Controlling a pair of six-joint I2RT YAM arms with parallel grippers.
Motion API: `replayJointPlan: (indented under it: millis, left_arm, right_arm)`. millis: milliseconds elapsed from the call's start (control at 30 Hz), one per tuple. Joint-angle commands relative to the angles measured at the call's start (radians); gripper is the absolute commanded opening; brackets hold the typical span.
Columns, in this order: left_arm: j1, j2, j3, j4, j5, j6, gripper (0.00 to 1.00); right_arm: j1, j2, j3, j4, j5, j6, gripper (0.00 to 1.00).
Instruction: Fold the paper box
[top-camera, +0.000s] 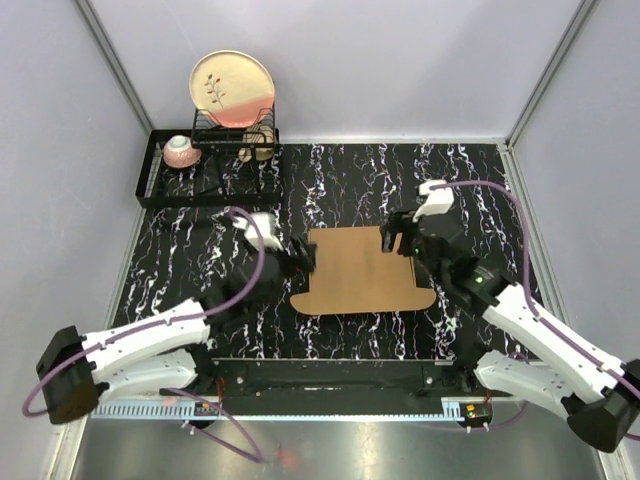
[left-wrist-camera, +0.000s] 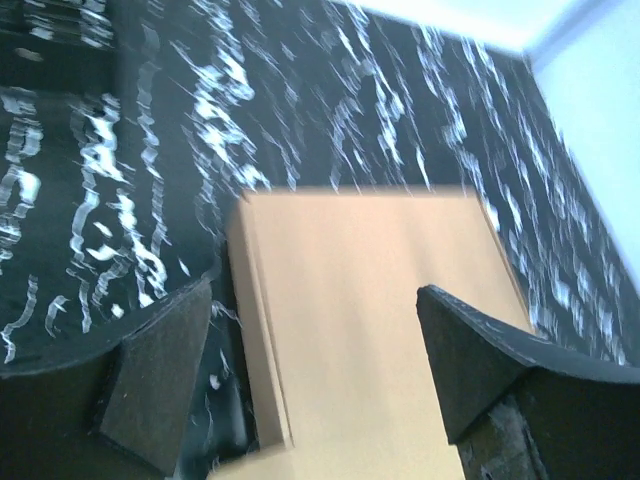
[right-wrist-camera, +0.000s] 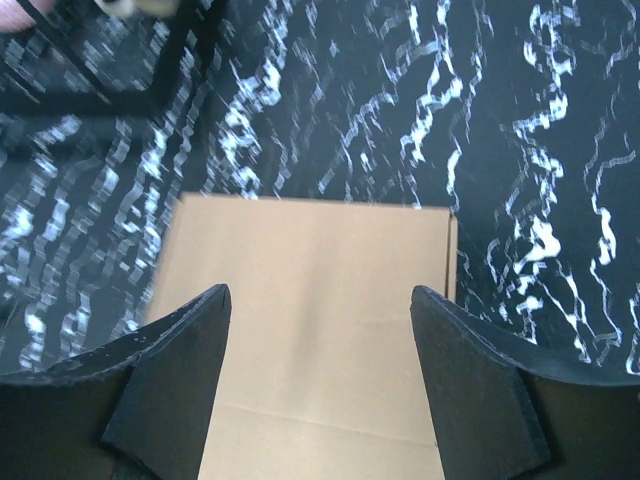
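Paper box (top-camera: 360, 272) lay flat on counter (top-camera: 340, 180), long axis running left-right. Left tool (top-camera: 303, 258) over box's left edge, right tool (top-camera: 395, 241) over its far-right corner. Both gaped wide, holding nothing. Neither arm looked nearer.

The flat brown cardboard box (top-camera: 362, 272) looked matt and smooth (plain paper, unprinted). Under it, the black white-veined marble-pattern tabletop (top-camera: 340, 180) seemed smooth and faintly glossy. My black finger pads (right-wrist-camera: 170, 380) looked matt, grainy, rubbery.
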Motion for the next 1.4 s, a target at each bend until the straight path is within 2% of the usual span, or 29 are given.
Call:
replayJointPlan:
  millis: [0, 67, 100, 167, 200, 333, 500, 533, 600, 633, 667, 700, 733, 767, 833, 933, 1200, 1367]
  left_arm:
    - [-0.352, 0.027, -0.020, 0.011, -0.194, 0.300, 0.87]
    - [-0.484, 0.070, -0.015, 0.026, -0.309, 0.408, 0.88]
    - [-0.606, 0.118, -0.009, 0.031, -0.363, 0.505, 0.87]
    - [-0.711, 0.183, -0.004, 0.071, -0.475, 0.612, 0.88]
    - [-0.786, 0.262, 0.003, 0.081, -0.507, 0.706, 0.88]
    - [-0.869, 0.453, 0.045, 0.109, -0.630, 0.833, 0.88]
    - [-0.918, 0.543, 0.003, 0.334, -0.672, 1.031, 0.81]
    - [-0.921, 0.557, -0.013, 0.474, -0.684, 1.081, 0.77]
    - [-0.931, 0.624, -0.073, 0.667, -0.699, 1.286, 0.73]
    - [-0.937, 0.660, -0.093, 0.921, -0.719, 1.372, 0.71]
    - [-0.946, 0.706, -0.121, 1.071, -0.727, 1.584, 0.71]
    - [-0.951, 0.819, -0.127, 1.240, -0.732, 1.705, 0.71]
    - [-0.952, 0.891, -0.127, 1.575, -0.729, 1.833, 0.70]
    - [-0.952, 0.951, -0.091, 1.574, -0.738, 1.947, 0.68]
    - [-0.957, 1.041, -0.070, 1.573, -0.707, 1.935, 0.67]
    - [-0.946, 1.035, -0.046, 1.574, -0.703, 1.878, 0.63]
    - [-0.937, 1.038, -0.029, 1.574, -0.669, 1.947, 0.64]
    - [-0.862, 0.995, -0.052, 1.573, -0.670, 1.861, 0.65]
  right_arm:
    - [0.028, 0.048, -0.030, -0.088, 0.112, -0.034, 0.79]
    - [0.028, 0.038, -0.038, -0.089, 0.124, -0.023, 0.79]
    - [0.030, 0.038, -0.033, -0.101, 0.132, -0.025, 0.79]
    - [0.028, 0.032, -0.027, -0.105, 0.144, -0.034, 0.79]
    - [0.028, 0.031, -0.024, -0.106, 0.145, -0.036, 0.79]
    - [0.028, 0.022, -0.016, -0.103, 0.144, -0.030, 0.79]
    - [0.028, -0.003, -0.039, -0.074, 0.124, -0.005, 0.79]
    - [0.030, -0.008, -0.044, -0.068, 0.122, 0.000, 0.79]
    - [0.030, -0.011, -0.064, -0.046, 0.122, 0.009, 0.79]
    - [0.030, -0.017, -0.071, -0.039, 0.122, 0.010, 0.79]
    - [0.030, -0.020, -0.088, -0.025, 0.124, 0.016, 0.79]
    - [0.030, -0.024, -0.094, -0.020, 0.132, 0.017, 0.79]
    - [0.028, -0.031, -0.104, -0.014, 0.133, 0.021, 0.79]
    - [0.030, -0.035, -0.116, -0.003, 0.135, 0.023, 0.79]
    - [0.030, -0.040, -0.124, 0.003, 0.132, 0.029, 0.79]
    - [0.030, -0.049, -0.128, 0.009, 0.127, 0.024, 0.79]
    - [0.028, -0.057, -0.145, 0.030, 0.116, 0.018, 0.79]
    - [0.030, -0.048, -0.150, 0.038, 0.116, 0.026, 0.79]
